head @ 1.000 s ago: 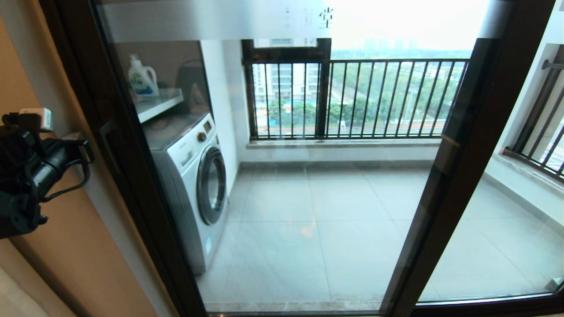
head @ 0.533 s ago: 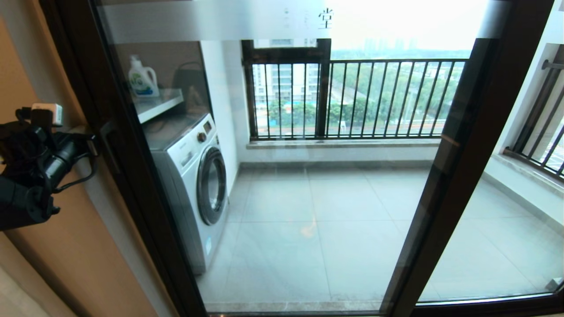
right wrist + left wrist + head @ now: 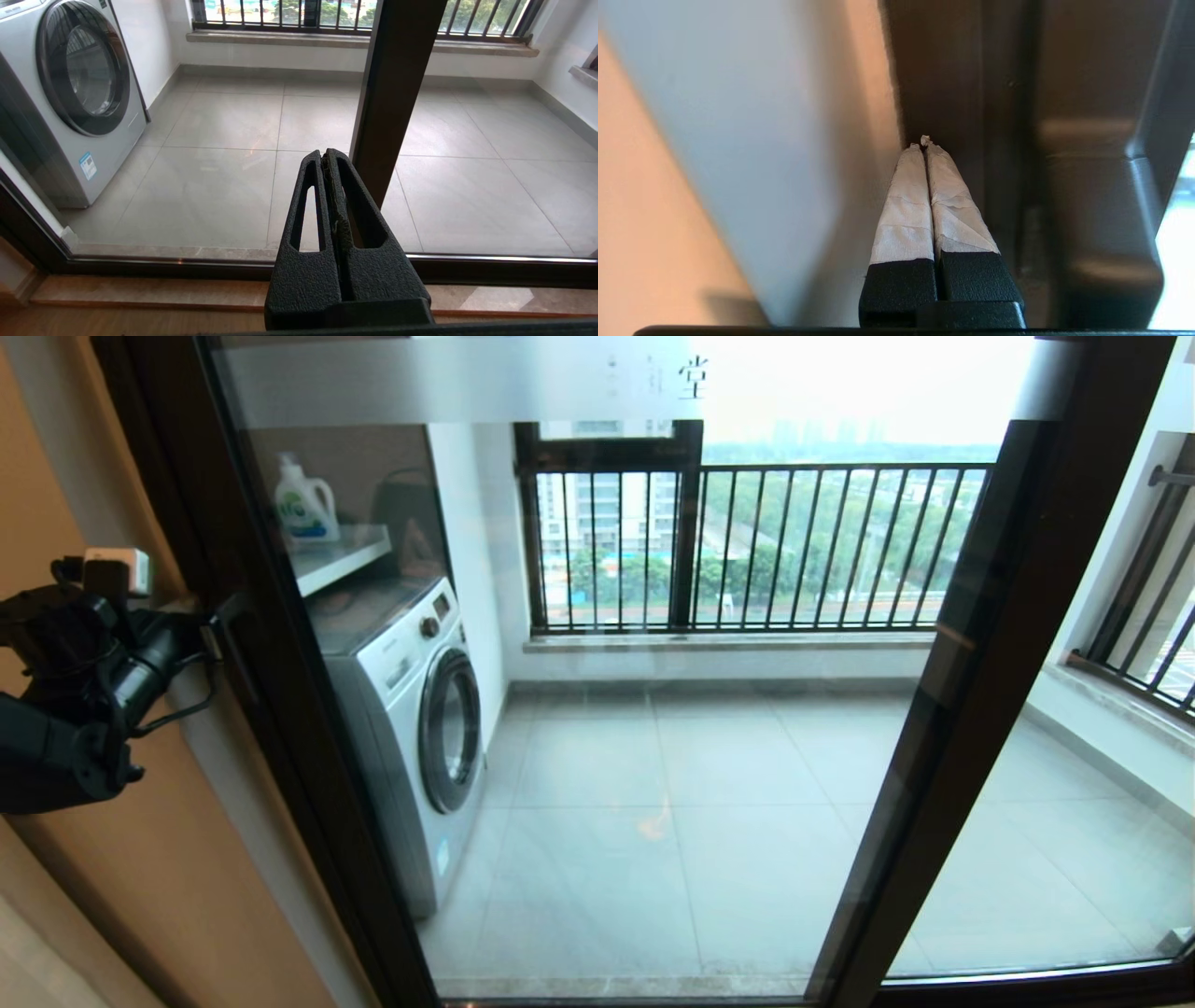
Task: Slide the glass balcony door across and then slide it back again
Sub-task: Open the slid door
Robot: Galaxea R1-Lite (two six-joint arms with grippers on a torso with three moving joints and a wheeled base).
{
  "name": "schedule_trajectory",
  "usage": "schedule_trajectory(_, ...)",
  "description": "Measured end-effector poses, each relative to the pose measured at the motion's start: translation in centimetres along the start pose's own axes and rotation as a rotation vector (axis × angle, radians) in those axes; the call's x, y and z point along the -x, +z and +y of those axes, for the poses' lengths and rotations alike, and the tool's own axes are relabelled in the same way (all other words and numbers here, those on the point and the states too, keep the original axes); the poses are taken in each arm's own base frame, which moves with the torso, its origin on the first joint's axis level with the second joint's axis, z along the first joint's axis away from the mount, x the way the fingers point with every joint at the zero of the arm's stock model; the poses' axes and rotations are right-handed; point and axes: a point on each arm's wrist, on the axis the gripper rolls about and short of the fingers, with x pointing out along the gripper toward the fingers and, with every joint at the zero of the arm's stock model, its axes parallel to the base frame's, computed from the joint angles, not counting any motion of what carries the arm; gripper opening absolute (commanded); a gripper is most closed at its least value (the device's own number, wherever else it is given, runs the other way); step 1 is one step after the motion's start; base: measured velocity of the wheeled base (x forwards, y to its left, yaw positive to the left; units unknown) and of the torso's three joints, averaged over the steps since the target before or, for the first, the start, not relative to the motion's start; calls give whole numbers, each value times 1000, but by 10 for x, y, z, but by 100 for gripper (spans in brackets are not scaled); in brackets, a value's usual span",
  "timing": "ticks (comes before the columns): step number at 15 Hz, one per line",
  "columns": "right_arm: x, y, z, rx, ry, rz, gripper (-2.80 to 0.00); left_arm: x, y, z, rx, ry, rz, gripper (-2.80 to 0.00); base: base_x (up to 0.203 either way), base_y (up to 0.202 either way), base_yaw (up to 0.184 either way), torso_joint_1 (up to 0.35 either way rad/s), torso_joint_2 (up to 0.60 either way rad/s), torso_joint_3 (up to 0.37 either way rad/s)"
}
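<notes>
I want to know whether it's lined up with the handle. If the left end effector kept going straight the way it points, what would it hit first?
Probably the door's dark frame, not the bar handle beside it. The left end effector is shut.

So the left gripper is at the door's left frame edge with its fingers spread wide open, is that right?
Not quite. The left gripper is at the left frame edge of the glass balcony door, but the left wrist view shows its taped fingers pressed together, shut on nothing.
</notes>
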Motion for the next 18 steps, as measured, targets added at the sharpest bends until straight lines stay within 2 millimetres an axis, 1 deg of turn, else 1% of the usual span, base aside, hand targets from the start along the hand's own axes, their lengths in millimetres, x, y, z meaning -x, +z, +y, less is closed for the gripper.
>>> schedule_trajectory(10, 0, 0, 0, 0, 0, 0, -280, 5, -4, -8, 6, -25, 22, -280, 0, 0, 0, 0, 0, 0)
schedule_trajectory(18, 0, 0, 0, 0, 0, 0, -280, 8, 9, -20, 11, -47, -3, -280, 0, 0, 0, 0, 0, 0)
